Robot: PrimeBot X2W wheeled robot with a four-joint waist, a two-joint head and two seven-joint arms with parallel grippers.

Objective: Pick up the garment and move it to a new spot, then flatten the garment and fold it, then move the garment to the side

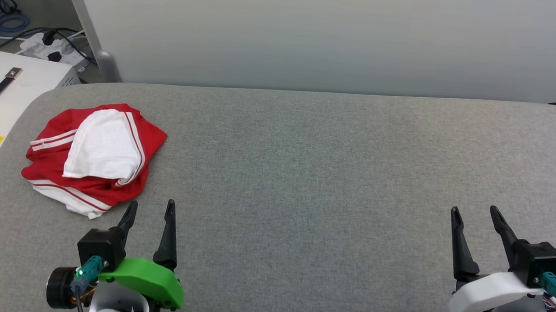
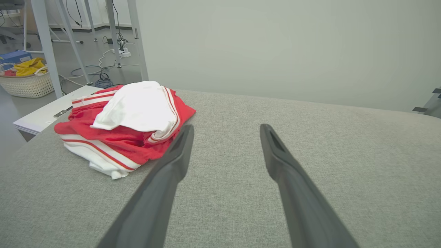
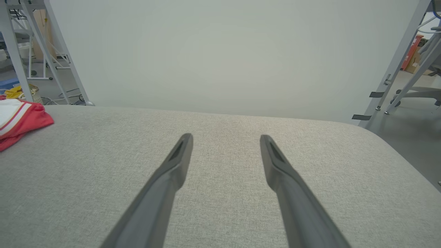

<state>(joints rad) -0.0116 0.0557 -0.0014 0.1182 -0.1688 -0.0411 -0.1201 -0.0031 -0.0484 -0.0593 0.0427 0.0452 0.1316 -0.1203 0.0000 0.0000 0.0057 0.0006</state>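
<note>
Grey fabric covers the table (image 1: 305,177), which stands before a pale wall panel (image 1: 314,33). Crumpled near its left far corner lies the garment (image 1: 95,157), red with a white sleeve on top. Just beside it hovers the left gripper (image 1: 151,208), jaws spread and empty; the right gripper (image 1: 477,214), likewise spread, is well apart.

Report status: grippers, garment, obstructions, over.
Left gripper jaws open, empty, close to garment, not touching. Right gripper jaws open, empty, far right. Garment crumpled, left end of table. No obstruction seen.
</note>
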